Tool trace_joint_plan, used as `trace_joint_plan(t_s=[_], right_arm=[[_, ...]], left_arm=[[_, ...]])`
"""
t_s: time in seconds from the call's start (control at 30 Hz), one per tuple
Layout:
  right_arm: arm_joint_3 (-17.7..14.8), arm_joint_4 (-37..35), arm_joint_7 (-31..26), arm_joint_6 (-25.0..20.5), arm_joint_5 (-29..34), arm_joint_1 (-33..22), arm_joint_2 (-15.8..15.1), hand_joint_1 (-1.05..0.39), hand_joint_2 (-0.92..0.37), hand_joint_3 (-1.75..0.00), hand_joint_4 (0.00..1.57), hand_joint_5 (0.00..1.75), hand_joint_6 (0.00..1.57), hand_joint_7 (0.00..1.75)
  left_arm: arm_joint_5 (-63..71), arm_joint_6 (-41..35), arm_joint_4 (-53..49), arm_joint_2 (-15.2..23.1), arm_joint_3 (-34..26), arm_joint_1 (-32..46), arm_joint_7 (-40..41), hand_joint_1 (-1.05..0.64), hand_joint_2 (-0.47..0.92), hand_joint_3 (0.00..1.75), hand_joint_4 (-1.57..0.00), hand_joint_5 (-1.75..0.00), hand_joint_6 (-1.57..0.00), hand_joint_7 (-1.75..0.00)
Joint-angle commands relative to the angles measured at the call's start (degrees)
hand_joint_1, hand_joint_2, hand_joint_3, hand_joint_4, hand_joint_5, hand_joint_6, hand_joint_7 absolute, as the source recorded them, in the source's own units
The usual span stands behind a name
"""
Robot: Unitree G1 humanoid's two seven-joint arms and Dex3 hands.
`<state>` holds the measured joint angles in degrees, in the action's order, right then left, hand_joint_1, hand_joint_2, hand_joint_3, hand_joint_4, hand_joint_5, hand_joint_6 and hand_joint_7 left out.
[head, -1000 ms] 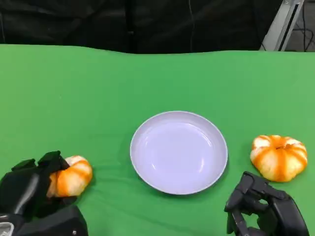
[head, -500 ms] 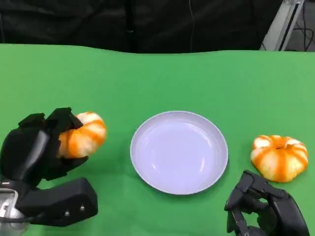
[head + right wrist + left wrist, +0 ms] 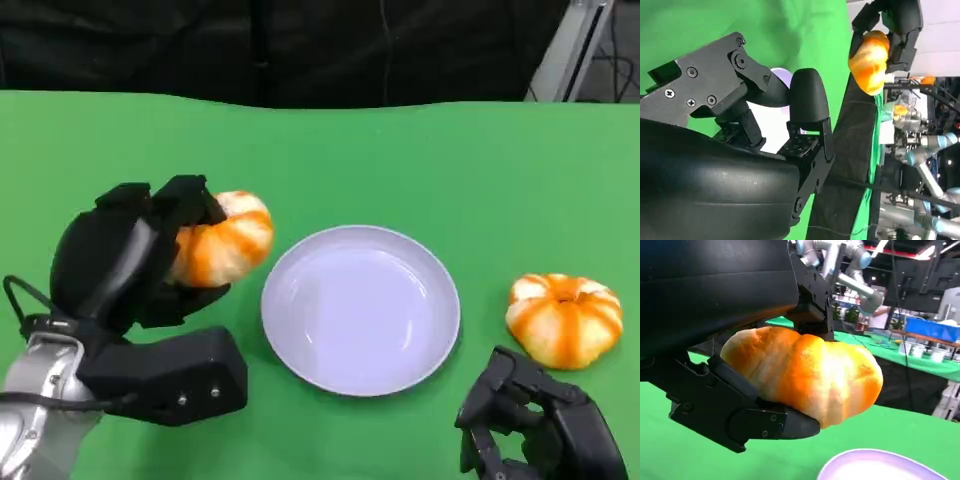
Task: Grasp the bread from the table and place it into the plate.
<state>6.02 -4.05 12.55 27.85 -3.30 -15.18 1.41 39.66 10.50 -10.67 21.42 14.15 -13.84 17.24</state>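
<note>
My left hand (image 3: 135,255) holds an orange-and-white bread roll (image 3: 222,243) lifted off the green table, just left of the white plate (image 3: 300,345). In the left wrist view the roll (image 3: 805,372) fills the space between the black fingers (image 3: 750,405), with the plate's rim (image 3: 865,460) below it. A second, similar roll (image 3: 563,318) lies on the table right of the plate. My right hand (image 3: 535,430) rests low at the front right, fingers curled with nothing in them. The right wrist view shows the held roll (image 3: 869,60) in the left hand (image 3: 895,25) at a distance.
The green table (image 3: 400,160) runs back to a dark curtain. A metal stand leg (image 3: 570,45) rises at the far right. Green cloth lies bare behind the plate and between the plate and the second roll.
My left hand has lifted the roll off the table and carried it up and to the right, closer to the plate's left rim. The right hand has stayed put.
</note>
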Motion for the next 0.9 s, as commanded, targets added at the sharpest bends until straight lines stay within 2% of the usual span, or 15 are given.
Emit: trace_joint_plan(t_s=[0.03,0.23,0.33,0.47,0.6,0.9], right_arm=[[-0.26,0.36,-0.26,-0.04,-0.30,-0.20,-0.57,-0.13,-0.61,-1.12,0.82,1.75,0.75,1.55],[-0.24,0.36,-0.28,-0.04,-0.31,-0.20,-0.59,-0.13,-0.61,-1.12,0.82,1.75,0.75,1.55],[-0.12,0.04,-0.30,0.45,-0.38,-0.26,-0.34,-0.13,-0.61,-1.12,0.82,1.75,0.76,1.55],[-0.05,0.02,-0.37,0.50,-0.38,-0.28,-0.30,-0.13,-0.61,-1.12,0.82,1.75,0.76,1.54],[0.08,0.40,-0.12,0.49,-0.79,-0.61,-0.08,-0.14,-0.61,-1.12,0.82,1.75,0.76,1.54],[0.34,1.00,-0.87,0.00,-0.31,-0.89,0.12,-0.13,-0.61,-1.10,0.82,1.75,0.76,1.53]], left_arm=[[0.28,-0.55,0.45,0.25,-0.36,0.10,-0.67,-0.06,0.67,0.78,-0.70,-1.75,-0.60,-1.75],[0.37,-0.55,0.47,0.19,-0.43,0.11,-0.70,-0.06,0.66,0.79,-0.70,-1.75,-0.60,-1.75],[3.25,-0.44,-4.60,-5.17,5.65,-7.82,-1.86,-0.06,0.65,0.77,-0.69,-1.75,-0.58,-1.75],[3.77,-0.33,-6.13,-6.01,6.56,-9.32,-1.65,-0.06,0.65,0.75,-0.69,-1.75,-0.58,-1.75],[4.04,0.92,-13.58,-9.07,9.49,-14.50,-2.11,-0.10,0.70,0.68,-0.68,-1.75,-0.55,-1.75],[4.97,0.76,-21.99,-13.02,13.07,-17.44,-0.58,-0.04,0.71,0.60,-0.70,-1.75,-0.54,-1.75]])
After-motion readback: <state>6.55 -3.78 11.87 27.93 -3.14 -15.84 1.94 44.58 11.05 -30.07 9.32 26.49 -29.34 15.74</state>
